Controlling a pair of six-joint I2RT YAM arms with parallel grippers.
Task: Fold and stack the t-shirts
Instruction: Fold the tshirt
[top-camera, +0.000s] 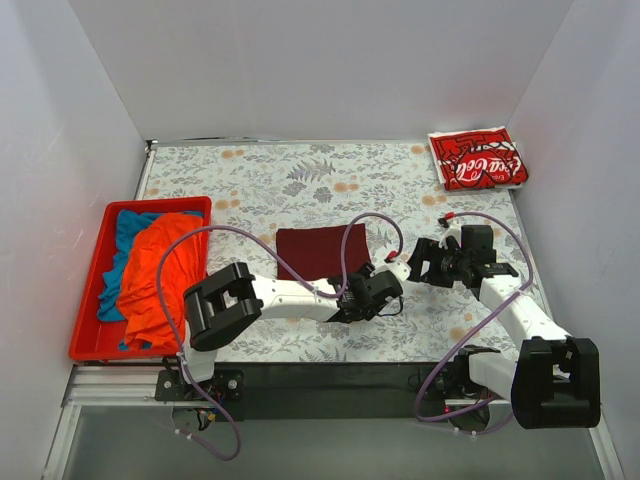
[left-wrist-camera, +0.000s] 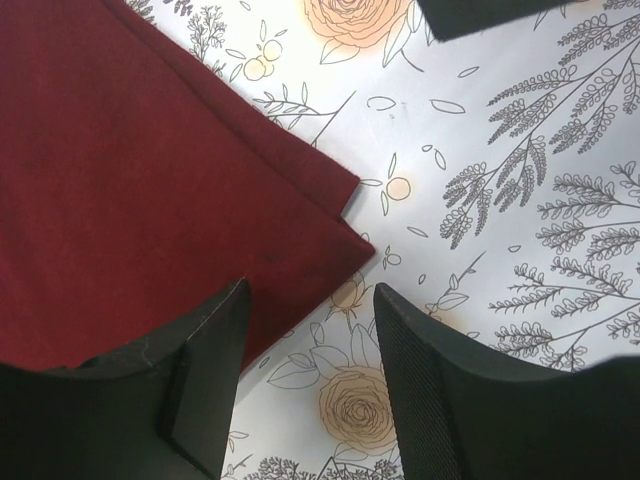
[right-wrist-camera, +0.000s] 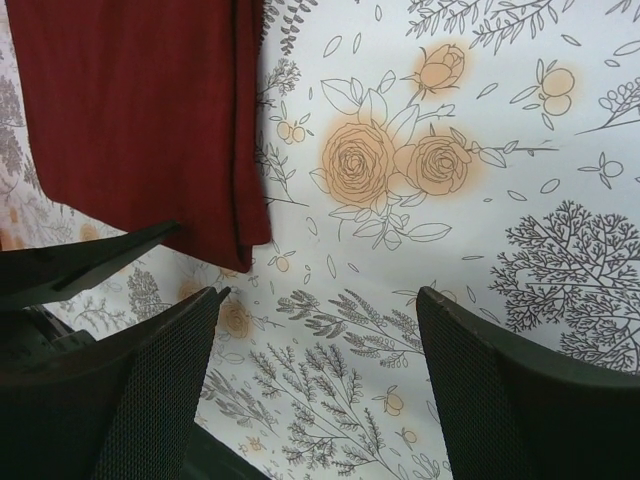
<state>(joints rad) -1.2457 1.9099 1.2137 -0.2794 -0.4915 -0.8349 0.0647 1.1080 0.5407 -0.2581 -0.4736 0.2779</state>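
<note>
We take the dark maroon t-shirt as our reference: it lies folded into a flat rectangle on the flower-printed table, and its layered edges show at the near right corner. The left gripper sits at that corner with jaws parted and nothing between them. One finger is over the cloth and the other over bare table, and we cannot tell whether either touches. The right gripper is just right of the same corner, over the printed surface, its jaws also spread and empty. Far to the right of the maroon shirt, and beyond it, lies the folded red Coca-Cola t-shirt. To its left, the orange t-shirt and the blue t-shirt are heaped unfolded in the red bin.
</note>
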